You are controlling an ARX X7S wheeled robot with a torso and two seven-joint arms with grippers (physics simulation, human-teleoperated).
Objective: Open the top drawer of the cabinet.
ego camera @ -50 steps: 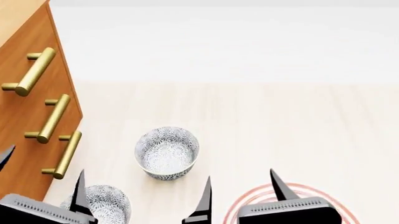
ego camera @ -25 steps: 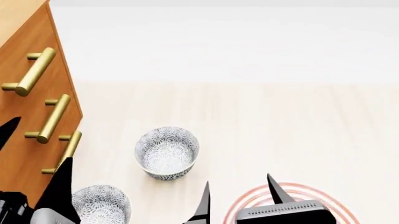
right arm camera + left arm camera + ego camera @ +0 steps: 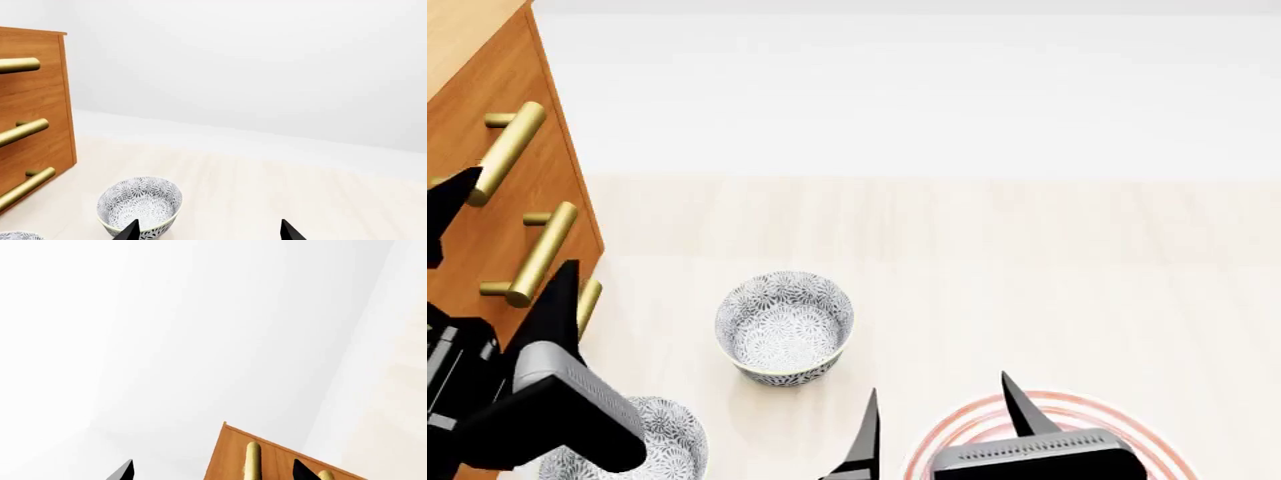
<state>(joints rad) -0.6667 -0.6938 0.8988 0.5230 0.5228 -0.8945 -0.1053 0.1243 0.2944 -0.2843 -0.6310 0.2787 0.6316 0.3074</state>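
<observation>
The orange-brown cabinet (image 3: 465, 35) stands at the left edge of the head view, all three drawer fronts flush. The top drawer (image 3: 461, 112) is shut, its brass handle (image 3: 502, 150) free. My left gripper (image 3: 501, 250) is open in front of the drawers, one fingertip (image 3: 454, 198) by the lower end of the top handle, the other (image 3: 555, 300) covering part of the bottom handle. In the left wrist view the cabinet (image 3: 230, 455) and a brass handle (image 3: 253, 460) show between the spread tips of the left gripper (image 3: 213, 472). My right gripper (image 3: 945, 425) is open, low over the floor.
A patterned bowl (image 3: 785, 325) sits on the pale floor right of the cabinet. A second bowl (image 3: 661, 440) lies half hidden under my left arm. A red-ringed disc (image 3: 1068, 412) lies beneath the right gripper. The right wrist view shows the cabinet (image 3: 40, 95) and a bowl (image 3: 140, 202).
My left gripper has risen from the bottom-left corner up along the cabinet front and turned, its fingers now spanning the handles. The right gripper has hardly moved.
</observation>
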